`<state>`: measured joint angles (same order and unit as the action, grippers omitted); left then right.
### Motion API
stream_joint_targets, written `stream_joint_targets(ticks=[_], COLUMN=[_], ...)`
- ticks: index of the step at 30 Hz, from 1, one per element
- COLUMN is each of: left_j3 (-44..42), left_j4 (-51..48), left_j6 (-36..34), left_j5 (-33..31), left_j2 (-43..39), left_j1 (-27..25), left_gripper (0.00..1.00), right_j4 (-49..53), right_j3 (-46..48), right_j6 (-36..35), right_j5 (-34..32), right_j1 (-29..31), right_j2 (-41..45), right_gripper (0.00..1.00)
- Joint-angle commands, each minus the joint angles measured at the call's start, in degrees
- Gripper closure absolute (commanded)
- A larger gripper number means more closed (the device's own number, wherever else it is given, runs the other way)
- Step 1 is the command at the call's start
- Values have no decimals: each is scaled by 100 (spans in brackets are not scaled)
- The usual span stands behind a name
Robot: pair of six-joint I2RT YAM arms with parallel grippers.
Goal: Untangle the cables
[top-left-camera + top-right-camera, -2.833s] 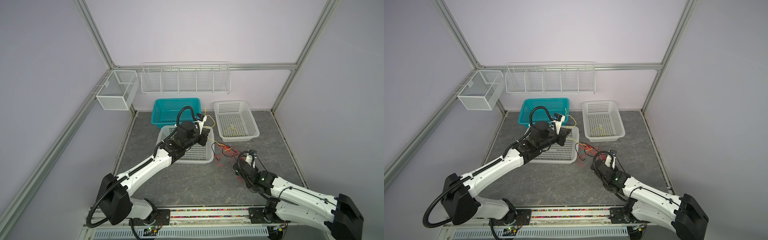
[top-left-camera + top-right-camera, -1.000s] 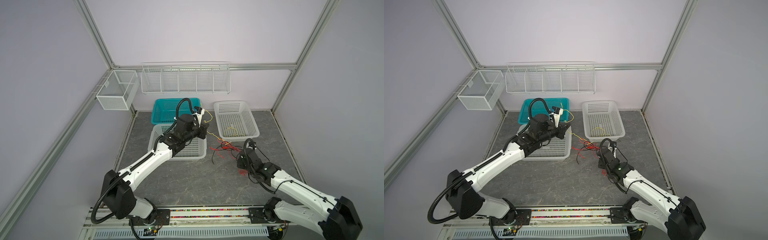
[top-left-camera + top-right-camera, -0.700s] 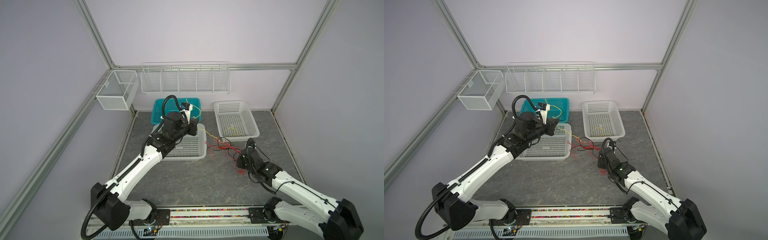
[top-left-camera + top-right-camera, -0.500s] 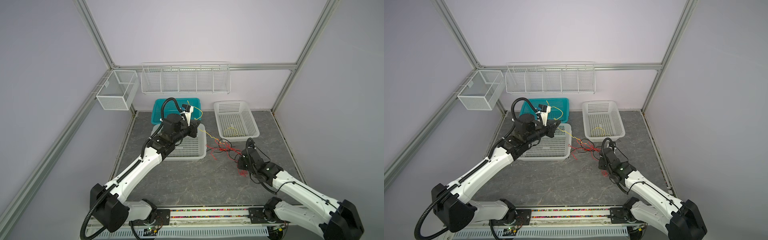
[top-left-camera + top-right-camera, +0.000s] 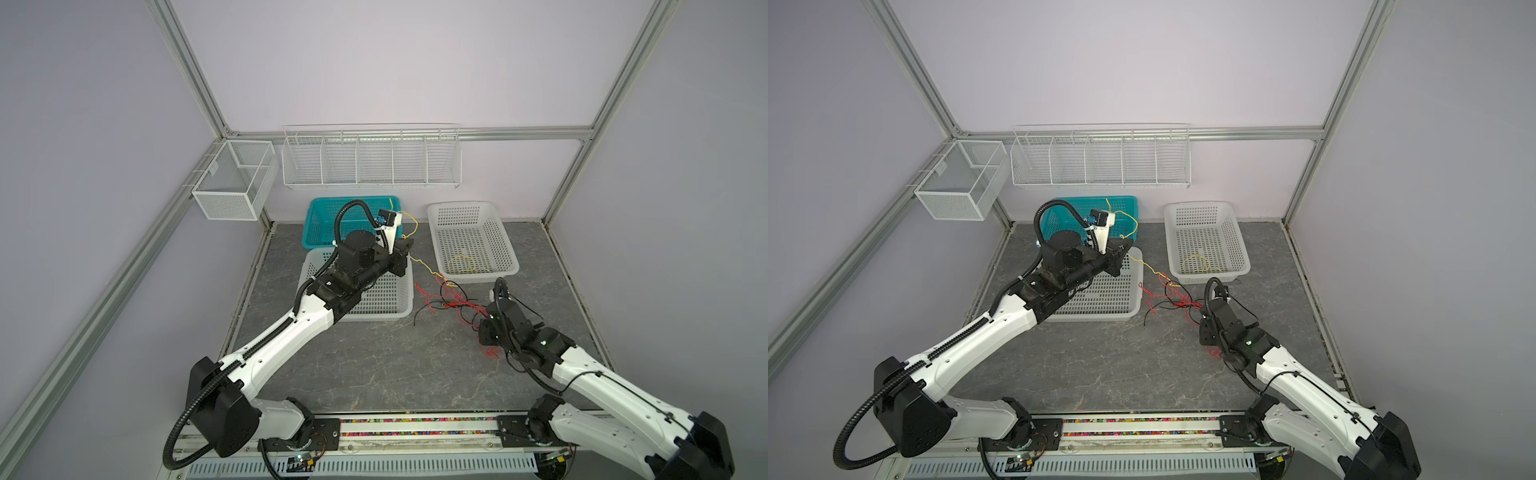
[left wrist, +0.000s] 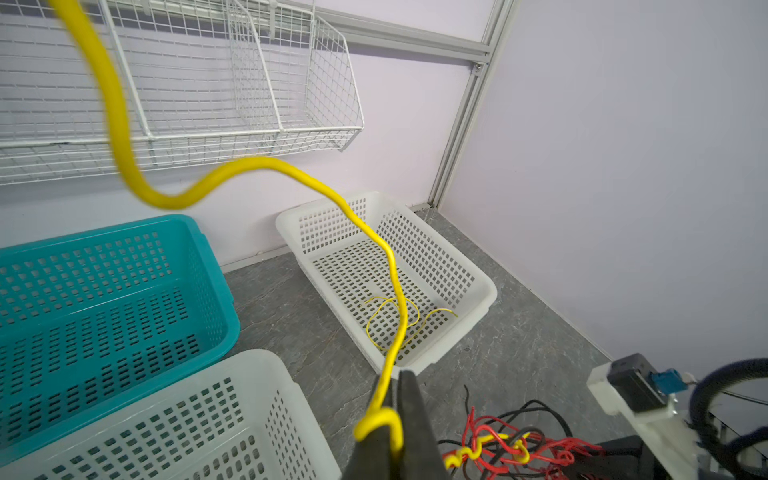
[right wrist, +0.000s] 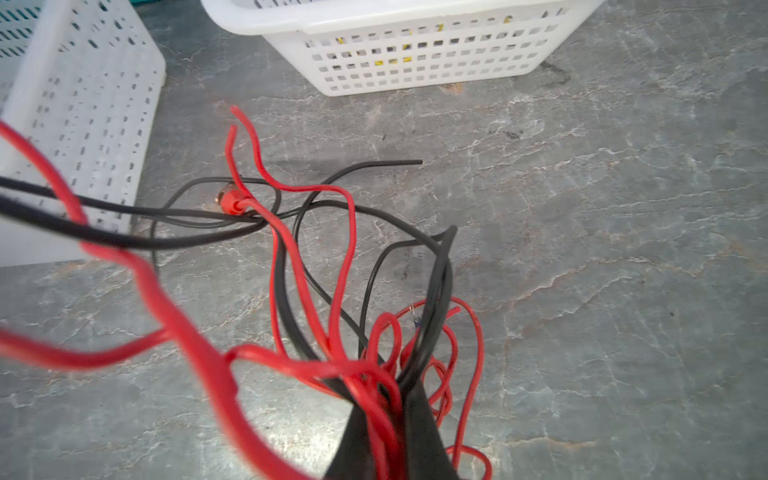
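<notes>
The cables (image 5: 449, 297) (image 5: 1171, 297) lie as a tangle of thin red and black wires on the grey floor between the white baskets. A yellow cable (image 5: 424, 264) (image 6: 266, 164) runs out of the tangle up to my left gripper (image 5: 405, 245) (image 5: 1127, 245) (image 6: 395, 419), which is shut on it above the front basket's far corner. My right gripper (image 5: 484, 334) (image 5: 1204, 328) (image 7: 395, 395) sits low at the tangle's right end, shut on a bunch of red and black cables (image 7: 232, 203).
A white basket (image 5: 509, 249) (image 6: 492, 291) at the back right holds a loose yellow wire (image 5: 463, 264). A teal basket (image 5: 324, 216) stands at the back, a second white basket (image 5: 399, 307) in front of it. A wire shelf (image 5: 370, 162) and mesh box (image 5: 232, 183) hang on the walls.
My left gripper swung left with the yellow cable, then came back a little to the right. The tangle has been drawn out leftward. The right gripper has barely moved in the last second.
</notes>
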<state>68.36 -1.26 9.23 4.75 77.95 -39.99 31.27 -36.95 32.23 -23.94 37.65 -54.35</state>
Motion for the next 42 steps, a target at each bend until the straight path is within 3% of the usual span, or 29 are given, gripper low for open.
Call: stream_joint_targets(ticks=[1,9,19,26,29,33,39,42], left_j3=[249,464,306,178,98,-253,-272,-283], left_j4=[-28,-678,-1441,-1566,-1402,-786,-575,-402], left_j6=[-131,-335,146,228,253,342,1,49], left_j5=[-538,-1914,-2172,-2352,-1872,-965,-745,-511], left_j2=[27,-169,-798,-950,-963,-1089,-1022,-883], left_j1=[-9,216,1548,1929,1927,1858,1187,977], left_gripper=[100,100,100,100,100,100,100,100], right_j4=[538,745,868,1044,1016,459,99,-77], right_j3=[-122,68,250,291,276,319,194,101], right_j6=[209,501,513,499,425,-124,-712,-969], right_j5=[-665,-565,-434,-410,-285,550,1089,1439], right_j1=[1,-424,-993,-1235,-1243,-1219,-1094,-1058], right_j2=[-85,-303,-231,-199,-143,79,346,390], right_gripper=[94,94,94,94,94,94,94,88])
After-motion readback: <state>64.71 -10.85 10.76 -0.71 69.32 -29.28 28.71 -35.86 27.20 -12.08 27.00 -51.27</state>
